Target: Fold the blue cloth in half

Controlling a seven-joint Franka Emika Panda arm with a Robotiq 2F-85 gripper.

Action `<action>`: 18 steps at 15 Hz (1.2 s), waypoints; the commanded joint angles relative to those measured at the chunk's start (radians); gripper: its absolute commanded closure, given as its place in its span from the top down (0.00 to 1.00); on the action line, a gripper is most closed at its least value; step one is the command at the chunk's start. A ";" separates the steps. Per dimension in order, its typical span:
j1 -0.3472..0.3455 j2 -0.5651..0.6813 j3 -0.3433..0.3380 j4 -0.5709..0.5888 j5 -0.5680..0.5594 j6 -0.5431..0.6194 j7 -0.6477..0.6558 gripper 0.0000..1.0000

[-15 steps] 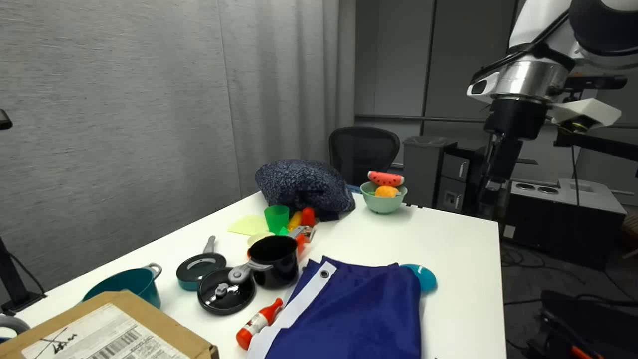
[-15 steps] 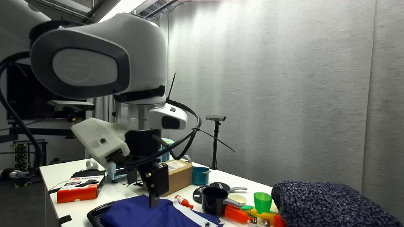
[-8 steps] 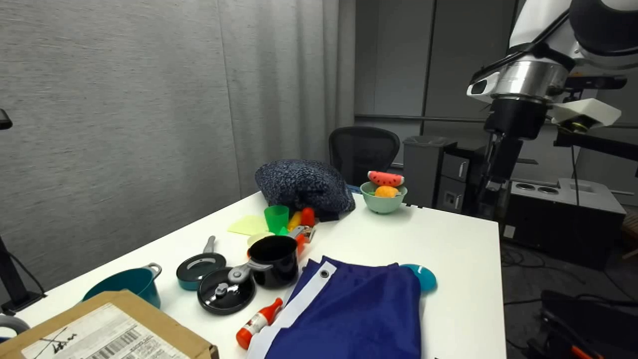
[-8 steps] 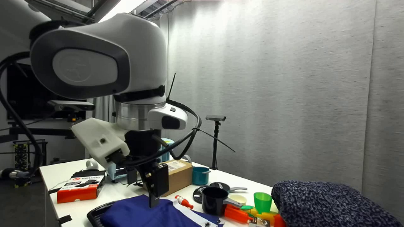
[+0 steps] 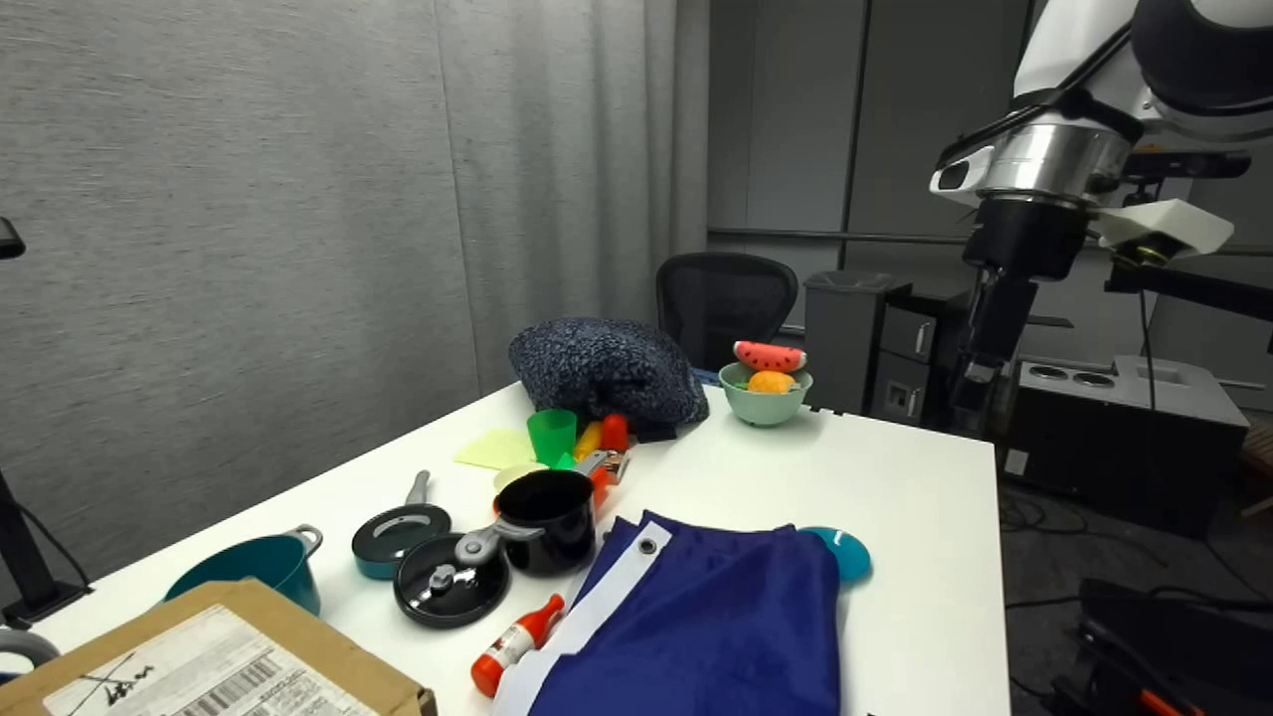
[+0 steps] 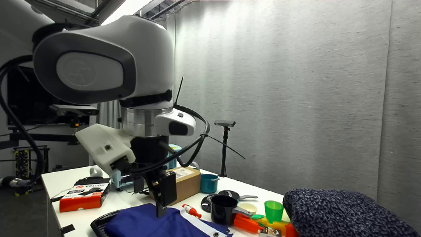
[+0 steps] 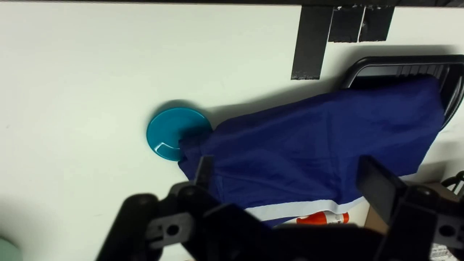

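The tool has stayed still, jaws wide apart, gripping nothing; the cloth lies near the taped edge of the bench, partly over a tray.

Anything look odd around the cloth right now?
Yes: the cloth isn't lying flat. In the wrist view, one end drapes over a black tray and the other covers part of a teal dish.

"Where does each view look from?"

"The wrist view looks down past the claw onto the desk."

"And outside?"

"Both exterior views look across it. The arm is close in an exterior view. All three see the blue cloth."
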 commanded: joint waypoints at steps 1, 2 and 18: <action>-0.042 0.082 0.037 0.042 -0.017 0.057 0.036 1.00; -0.049 0.115 0.044 0.059 -0.032 0.073 0.037 1.00; -0.054 0.539 0.163 0.327 -0.103 0.085 0.106 1.00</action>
